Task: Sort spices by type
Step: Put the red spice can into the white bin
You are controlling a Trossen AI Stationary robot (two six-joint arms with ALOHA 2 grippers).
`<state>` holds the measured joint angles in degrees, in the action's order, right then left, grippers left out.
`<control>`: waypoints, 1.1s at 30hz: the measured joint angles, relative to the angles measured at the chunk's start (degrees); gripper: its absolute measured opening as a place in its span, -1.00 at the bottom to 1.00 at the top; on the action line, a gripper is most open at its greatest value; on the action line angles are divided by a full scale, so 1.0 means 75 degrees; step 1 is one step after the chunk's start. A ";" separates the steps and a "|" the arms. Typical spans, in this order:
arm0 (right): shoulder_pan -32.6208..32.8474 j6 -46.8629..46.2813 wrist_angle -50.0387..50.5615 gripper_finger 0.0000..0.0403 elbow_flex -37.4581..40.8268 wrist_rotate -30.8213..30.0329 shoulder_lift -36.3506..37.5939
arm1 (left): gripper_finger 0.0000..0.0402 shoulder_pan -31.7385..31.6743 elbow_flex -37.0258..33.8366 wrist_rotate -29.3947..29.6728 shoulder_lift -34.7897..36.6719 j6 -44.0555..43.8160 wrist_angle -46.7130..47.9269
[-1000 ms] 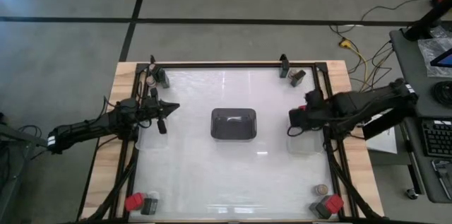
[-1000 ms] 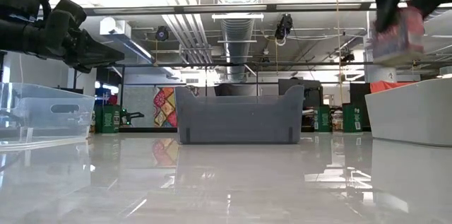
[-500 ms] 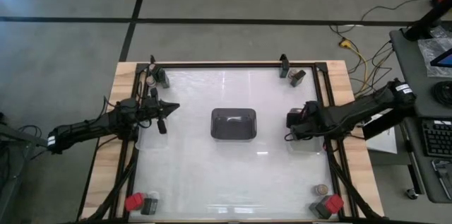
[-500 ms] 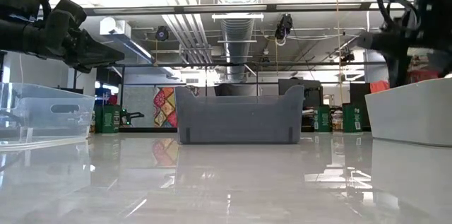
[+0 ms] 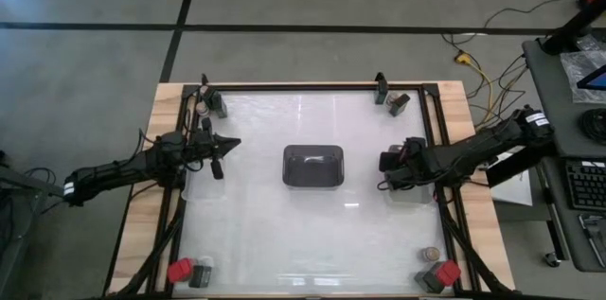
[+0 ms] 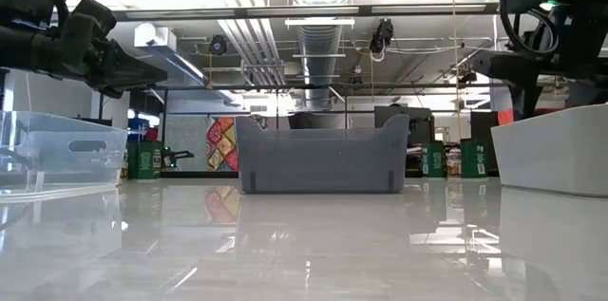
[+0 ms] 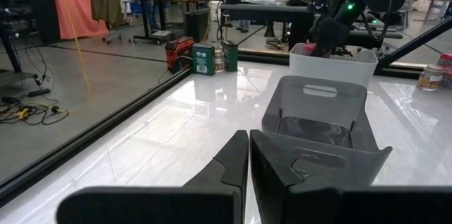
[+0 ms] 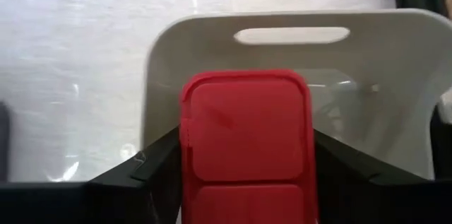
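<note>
My right gripper (image 5: 391,169) slants down over the pale tray (image 5: 413,192) at the table's right and is shut on a red spice block (image 8: 246,139). In the low view its fingers (image 6: 528,73) dip behind that tray's wall (image 6: 556,149), which hides the block. At the table's left, my left gripper (image 5: 220,155) hangs level and shut, holding nothing, by a clear tray (image 6: 57,149). More spices stand on the table at its four corners: far left (image 5: 210,103), far right (image 5: 398,102), near left (image 5: 187,272), near right (image 5: 437,273). My right gripper pinches the red block by two opposite sides (image 8: 189,155), one finger (image 8: 141,174) on each. The fingers come from above, slanting down. The block hangs over the tray's inside, near the wall with the slot handle (image 8: 292,35); whether it touches the floor I cannot tell.
A dark rectangular tray (image 5: 312,165) stands at the table's middle, between the two arms. A black frame (image 5: 436,130) runs round the glossy white table top.
My right gripper has come down with the red block, from well above the right tray to inside its walls, and its wrist has rolled on the way. The block stays between the fingers.
</note>
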<state>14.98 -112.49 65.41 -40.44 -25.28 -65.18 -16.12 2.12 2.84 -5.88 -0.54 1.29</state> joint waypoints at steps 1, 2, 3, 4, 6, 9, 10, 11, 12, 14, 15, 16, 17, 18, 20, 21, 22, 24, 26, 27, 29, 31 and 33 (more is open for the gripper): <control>0.0000 -0.0003 0.0021 0.17 0.0002 -0.0021 -0.0017 | -1.00 -0.0001 -0.0001 0.0001 0.0000 0.0000 0.0002; -0.0003 -0.0003 0.0011 0.17 0.0002 -0.0038 -0.0026 | -1.00 -0.0001 0.0000 0.0001 0.0000 0.0000 -0.0001; -0.0011 -0.0003 -0.0008 0.16 0.0002 -0.0051 -0.0035 | -1.00 -0.0003 0.0002 0.0001 0.0002 0.0000 -0.0001; -0.0025 -0.0003 -0.0018 0.15 0.0002 -0.0064 -0.0059 | -1.00 0.0000 -0.0001 0.0001 0.0002 0.0000 0.0002; -0.0050 0.0003 -0.0021 0.14 0.0002 -0.0058 -0.0089 | -1.00 -0.0003 -0.0001 0.0001 -0.0001 0.0000 -0.0001; -0.0052 0.0002 -0.0017 0.13 0.0005 -0.0115 -0.0083 | -1.00 -0.0001 0.0001 -0.0001 -0.0001 0.0000 -0.0001; -0.0052 0.0004 -0.0021 0.14 0.0005 -0.0119 -0.0083 | -1.00 -0.0003 0.0000 0.0001 0.0000 0.0000 0.0001; -0.0052 0.0009 -0.0021 0.16 0.0005 -0.0121 -0.0083 | -1.00 -0.0001 -0.0001 0.0001 0.0002 0.0000 0.0000; -0.0052 0.0009 -0.0017 0.18 0.0005 -0.0142 -0.0083 | -1.00 0.0000 -0.0001 0.0001 0.0001 0.0000 0.0000; -0.0052 0.0024 -0.0024 0.24 0.0005 -0.0207 -0.0083 | -1.00 -0.0002 -0.0001 0.0001 -0.0001 0.0000 0.0002; -0.0052 0.0056 -0.0024 0.26 0.0005 -0.0232 -0.0083 | -1.00 -0.0002 0.0000 0.0001 0.0000 0.0000 -0.0001; -0.0052 0.0083 -0.0017 0.29 0.0005 -0.0249 -0.0083 | -1.00 0.0000 0.0002 0.0001 0.0002 0.0000 0.0001; -0.0052 0.0085 -0.0017 0.32 0.0005 -0.0250 -0.0083 | -1.00 0.0000 -0.0001 0.0001 -0.0001 0.0000 -0.0001; -0.0052 0.0085 -0.0021 0.34 0.0005 -0.0258 -0.0083 | -1.00 -0.0003 -0.0001 0.0001 0.0002 0.0000 0.0001; -0.0052 0.0087 -0.0018 0.39 0.0005 -0.0268 -0.0083 | -1.00 -0.0001 -0.0001 0.0001 0.0002 0.0000 0.0000; -0.0052 0.0086 -0.0018 0.41 0.0005 -0.0300 -0.0083 | -1.00 -0.0002 -0.0001 0.0001 0.0002 0.0000 0.0000; -0.0052 0.0087 -0.0018 0.43 0.0005 -0.0331 -0.0082 | -1.00 0.0000 0.0002 0.0001 0.0000 0.0000 -0.0001; -0.0052 0.0126 0.0006 0.46 -0.0016 -0.0400 -0.0071 | -1.00 -0.0002 0.0000 0.0001 0.0001 0.0000 0.0000; -0.0052 0.0203 0.0025 0.49 -0.0094 -0.0440 -0.0071 | -1.00 -0.0003 -0.0001 0.0001 -0.0001 0.0000 -0.0001; -0.0052 0.0204 0.0047 0.50 -0.0147 -0.0440 -0.0071 | -1.00 -0.0001 -0.0001 0.0001 0.0002 0.0000 -0.0001; -0.0052 0.0325 0.0150 0.52 -0.0272 -0.0447 -0.0069 | -1.00 -0.0003 -0.0001 0.0001 0.0002 0.0000 -0.0001; -0.0052 0.0425 0.0294 0.53 -0.0450 -0.0456 -0.0068 | -1.00 -0.0003 0.0001 0.0001 -0.0001 0.0000 -0.0001; -0.0052 0.0588 0.0522 0.54 -0.0653 -0.0463 -0.0068 | -1.00 0.0000 0.0001 0.0001 -0.0001 0.0000 0.0000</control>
<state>14.59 -108.08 69.32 -45.34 -28.75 -65.69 -16.12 2.12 2.85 -5.89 -0.54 1.29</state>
